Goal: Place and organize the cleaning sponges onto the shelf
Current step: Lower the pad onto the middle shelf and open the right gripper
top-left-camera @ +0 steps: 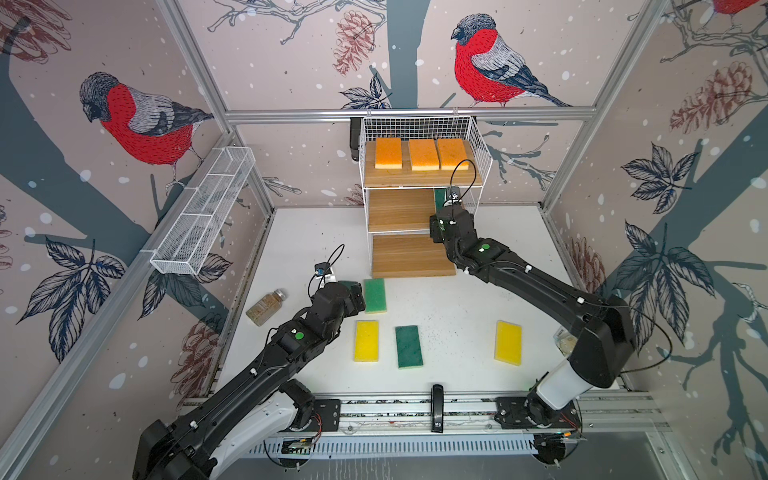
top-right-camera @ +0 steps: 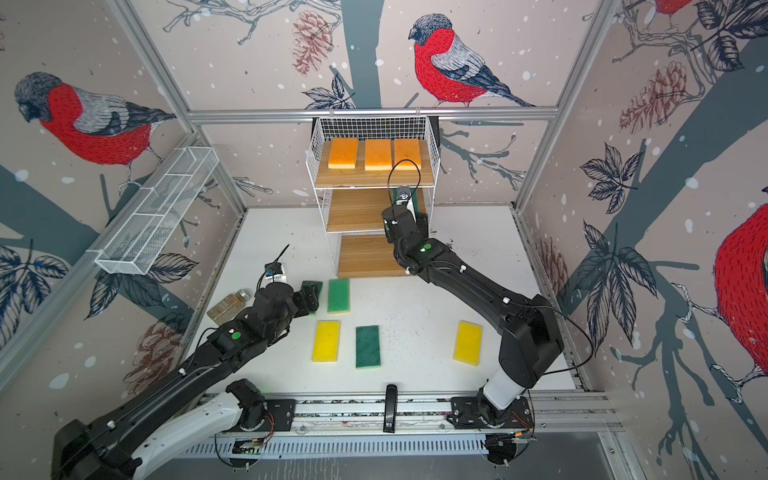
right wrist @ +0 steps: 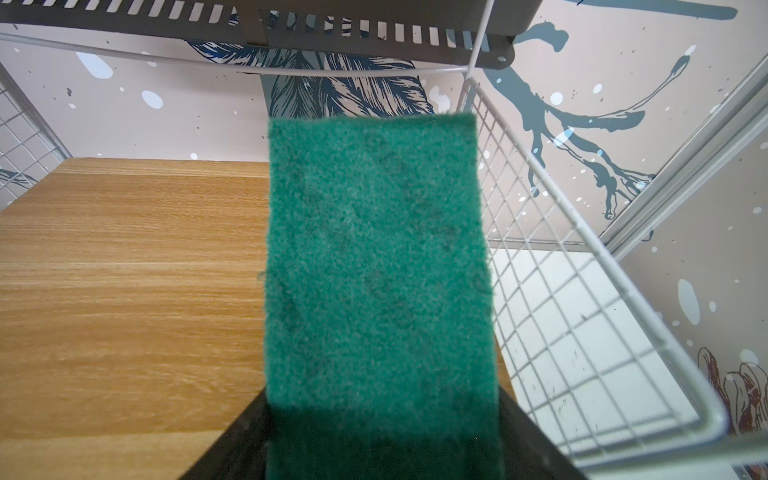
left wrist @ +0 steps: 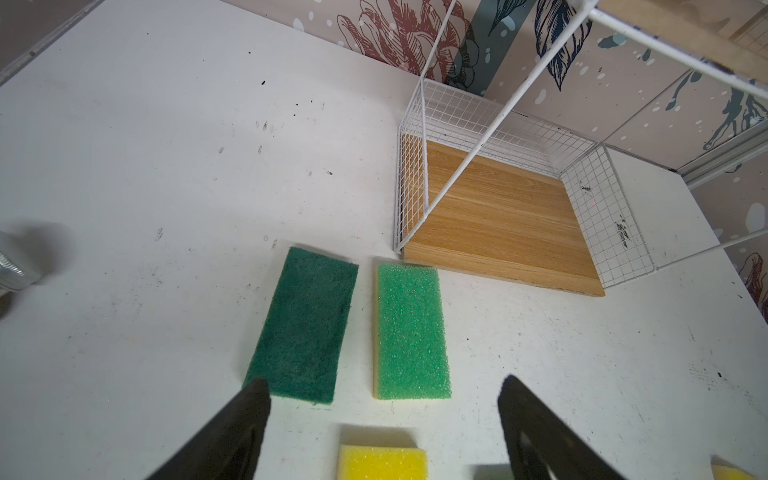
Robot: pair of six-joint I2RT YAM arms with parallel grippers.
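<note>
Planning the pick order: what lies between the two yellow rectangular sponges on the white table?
A dark green rectangular scouring sponge, flat, touching neither; otherwise bare table. Seen in both top views.

The shelf (top-left-camera: 415, 126) stands at the back of the tabletop (top-left-camera: 478, 299). Three sponges (top-left-camera: 423, 154) lie in a row on its top board (top-left-camera: 415, 178). Over the right end of the middle board (top-left-camera: 399, 210), another sponge (right wrist: 378, 270) sits in the right end effector (right wrist: 384, 440). Before the left corner of the bottom board (top-left-camera: 411, 257), two sponges (left wrist: 409, 328) lie side by side; nearer, three more (top-left-camera: 409, 346) spread left to right.
</note>
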